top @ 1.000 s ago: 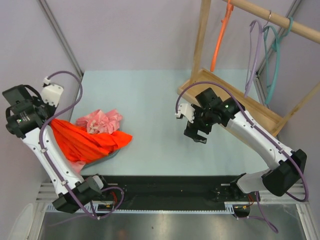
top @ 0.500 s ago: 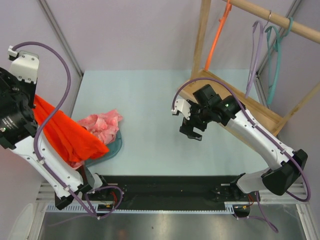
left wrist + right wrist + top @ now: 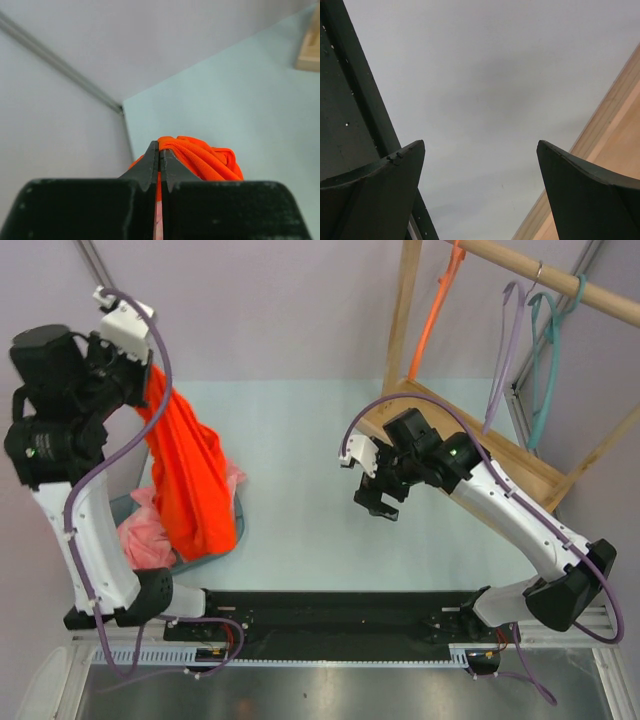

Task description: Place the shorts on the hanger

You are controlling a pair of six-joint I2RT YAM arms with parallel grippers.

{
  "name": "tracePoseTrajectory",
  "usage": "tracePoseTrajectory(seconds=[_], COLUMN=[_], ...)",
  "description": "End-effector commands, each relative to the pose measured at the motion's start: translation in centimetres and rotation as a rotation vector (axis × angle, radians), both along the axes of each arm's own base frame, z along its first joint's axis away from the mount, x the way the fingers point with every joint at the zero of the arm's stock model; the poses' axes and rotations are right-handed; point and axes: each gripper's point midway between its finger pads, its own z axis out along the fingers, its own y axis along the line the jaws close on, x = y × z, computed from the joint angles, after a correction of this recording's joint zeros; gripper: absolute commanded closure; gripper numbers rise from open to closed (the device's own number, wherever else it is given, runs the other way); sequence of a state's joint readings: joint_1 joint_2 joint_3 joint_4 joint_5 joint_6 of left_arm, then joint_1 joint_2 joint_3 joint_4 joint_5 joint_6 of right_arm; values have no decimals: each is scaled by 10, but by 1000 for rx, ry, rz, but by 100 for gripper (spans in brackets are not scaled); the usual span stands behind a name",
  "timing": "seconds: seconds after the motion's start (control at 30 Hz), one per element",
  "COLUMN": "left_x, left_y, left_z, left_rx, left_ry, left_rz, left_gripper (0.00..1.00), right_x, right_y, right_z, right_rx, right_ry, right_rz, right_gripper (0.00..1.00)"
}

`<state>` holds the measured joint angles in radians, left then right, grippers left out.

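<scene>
left gripper (image 3: pixel 159 152): we see it clamped on the shorts (image 3: pixel 188 475), hanging at 9 o'clock over the table (image 3: pixel 300 440) | right gripper (image 3: pixel 376 504): jaws wide, holding nothing, centre | hanger (image 3: pixel 432 325): on rack (image 3: pixel 404 330), 1 o'clock

The shorts (image 3: pixel 185 480) are soft, matt, creased cloth; the hanger (image 3: pixel 431 345) smooth plastic; the rack (image 3: pixel 404 310) bare wood.

Plain orange-red shorts (image 3: pixel 185 480); pale pink garment (image 3: pixel 140 540); pale mint tabletop (image 3: pixel 300 440). On the light wooden rack (image 3: pixel 403 310): orange hanger (image 3: pixel 439 320), lilac hanger (image 3: pixel 503 370), teal hanger (image 3: pixel 536 435).
</scene>
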<state>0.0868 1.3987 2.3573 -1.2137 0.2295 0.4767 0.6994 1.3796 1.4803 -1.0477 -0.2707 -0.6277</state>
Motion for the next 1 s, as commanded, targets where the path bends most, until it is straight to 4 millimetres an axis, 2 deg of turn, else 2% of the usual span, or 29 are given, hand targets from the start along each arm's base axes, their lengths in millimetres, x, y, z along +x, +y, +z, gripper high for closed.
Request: tracePoseTrajectory(seconds=[0.0, 0.07, 0.1, 0.17, 0.23, 0.33, 0.4, 0.5, 0.6, 0.63, 0.67, 0.7, 0.73, 0.77, 0.8, 0.83, 0.87, 0.9, 0.93, 0.97], left_x=[15, 12, 6, 2, -8, -25, -32, -28, -18, -7, -19, -21, -11, -23, -29, -21, -22, -32, -33, -35], left_y=[-64, -90, -114, -135, -165, -199, -214, -231, -239, -244, -242, -241, -244, -230, -225, -219, -196, -188, -176, -158], left_z=[51, 63, 66, 76, 84, 100, 107, 113, 100, 76, 69, 53, 6, -4, -28, -81, -97, -128, -174, -199], left_rx=[-117, -128, -136, -155, -186, -307, -357, -415, -408, -380, -358, -337, -287, -254, -234, -201, -190, -212, -173, -167], left_ry=[-168, -214, -225, -260, -280, -292, -293, -292, -257, -201, -191, -155, -61, -63, -11, 90, 105, 208, 293, 356], left_rz=[-191, -267, -346, -406, -520, -678, -748, -812, -831, -831, -880, -912, -937, -951, -969, -961, -913, -927, -930, -889], left_gripper=[100, 100, 100, 100, 100, 100, 100, 100, 100, 100, 100, 100, 100, 98, 93, 87, 79, 65, 60, 55], right_x=[2, -1, -2, -6, -7, -6, -4, -1, -4, -5, -6, -10, -13, -15, -18, -22, -24, -27, -32, -33], right_y=[-3, -9, -11, -18, -22, -29, -34, -42, -49, -51, -53, -56, -58, -60, -62, -64, -66, -67, -69, -70], right_z=[19, 16, 15, 11, 10, 7, 7, 7, 7, 6, 5, 4, 3, 2, 4, -1, -5, -6, -12, -14], right_rx=[59, 53, 49, 41, 35, 29, 34, 45, 57, 56, 58, 59, 60, 59, 68, 61, 55, 55, 45, 41], right_ry=[-79, -86, -84, -85, -89, -88, -84, -74, -63, -61, -59, -54, -51, -49, -59, -49, -45, -43, -35, -33], right_rz=[-46, -64, -71, -87, -99, -127, -153, -194, -219, -223, -228, -234, -235, -237, -236, -234, -233, -228, -213, -210], right_gripper=[0, 0, 0, 0, 0, 0, 0, 0, 0, 0, 0, 0, 0, 0, 0, 0, 0, 0, 0, 0])
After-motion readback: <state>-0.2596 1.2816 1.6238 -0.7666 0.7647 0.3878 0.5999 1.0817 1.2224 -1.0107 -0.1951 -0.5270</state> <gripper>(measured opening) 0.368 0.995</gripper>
